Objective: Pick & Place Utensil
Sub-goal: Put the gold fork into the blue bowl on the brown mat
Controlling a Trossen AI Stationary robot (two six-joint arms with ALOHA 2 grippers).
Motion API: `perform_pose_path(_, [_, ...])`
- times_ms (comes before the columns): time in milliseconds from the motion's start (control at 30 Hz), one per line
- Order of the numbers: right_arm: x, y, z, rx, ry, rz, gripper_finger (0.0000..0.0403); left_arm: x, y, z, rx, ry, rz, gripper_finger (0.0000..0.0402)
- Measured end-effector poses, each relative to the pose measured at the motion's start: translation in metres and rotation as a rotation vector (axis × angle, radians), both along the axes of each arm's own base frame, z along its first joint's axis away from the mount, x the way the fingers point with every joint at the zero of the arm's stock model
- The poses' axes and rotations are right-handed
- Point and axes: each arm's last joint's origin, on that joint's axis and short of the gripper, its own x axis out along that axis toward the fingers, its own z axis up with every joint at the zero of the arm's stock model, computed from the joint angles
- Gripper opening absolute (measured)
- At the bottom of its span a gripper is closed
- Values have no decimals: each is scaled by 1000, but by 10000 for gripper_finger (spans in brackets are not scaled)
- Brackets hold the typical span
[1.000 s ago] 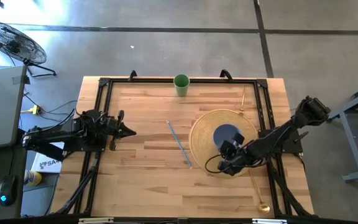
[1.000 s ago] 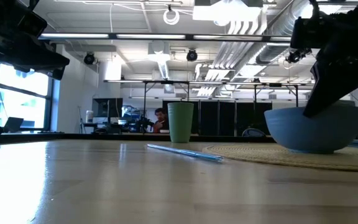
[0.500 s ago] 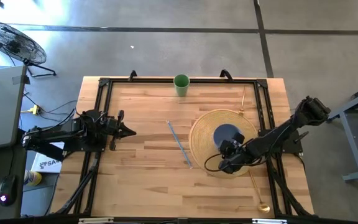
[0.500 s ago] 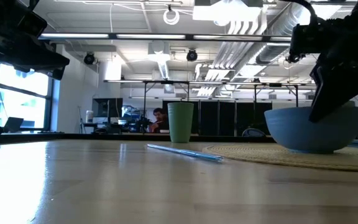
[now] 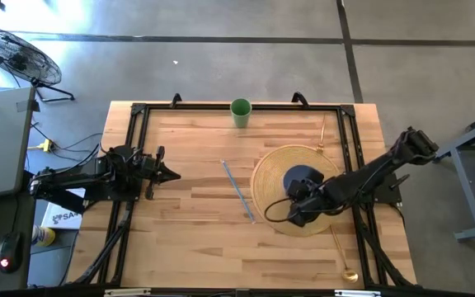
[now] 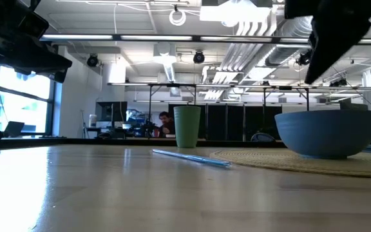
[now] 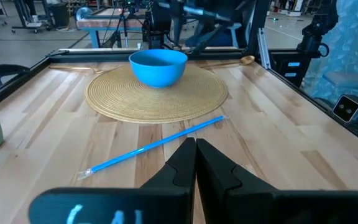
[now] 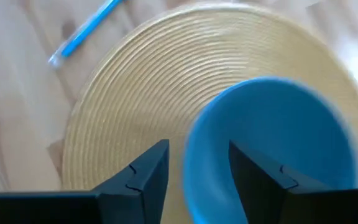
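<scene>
The right gripper [image 5: 291, 208] is hovering over the woven mat [image 5: 270, 194], at about seven o'clock from the blue bowl [image 5: 302, 176]. Its jaws are standing partly open with nothing between them; in the right wrist view the bowl's [image 8: 272, 149] rim is lying just ahead of the gap. The blue straw [image 5: 237, 190] is lying flat on the table [image 5: 188, 231] at nine o'clock of the mat, apart from those jaws. The left gripper [image 5: 170, 174] is waiting at the table's nine o'clock side, jaws pressed together, empty.

Green cup [image 5: 241, 111] upright at worktop's [image 5: 188, 239] far edge; floor fan [image 5: 16, 56] beyond the corner; seated person [image 6: 165, 124] in background
</scene>
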Motion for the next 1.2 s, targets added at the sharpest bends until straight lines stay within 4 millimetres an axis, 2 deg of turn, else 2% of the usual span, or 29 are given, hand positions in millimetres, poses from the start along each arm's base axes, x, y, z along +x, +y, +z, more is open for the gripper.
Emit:
perform_pose_path(133, [2,-16,23,-60,-16,-160,162,0,0,0,0,0,-2,10])
perform_pose_path(300, [2,-52,28,-72,-13,-489,162,0,0,0,-1,0,-2,10])
perform_pose_path(567, [-8,-121,-1,-139,147,-722,162,0,0,0,-1,0,-2,10])
perform_pose_path(667, [-13,-145,-5,-195,155,-808,162,0,0,0,0,0,-2,10])
perform_pose_path(833, [-25,-182,-13,-197,199,-943,162,0,0,0,0,0,-1,10])
perform_pose_path(967, [-35,-203,-24,-168,212,-1016,162,0,0,0,0,0,-1,10])
perform_pose_path(1200, [-50,-224,-52,-159,160,-1117,162,0,0,0,0,0,1,10])
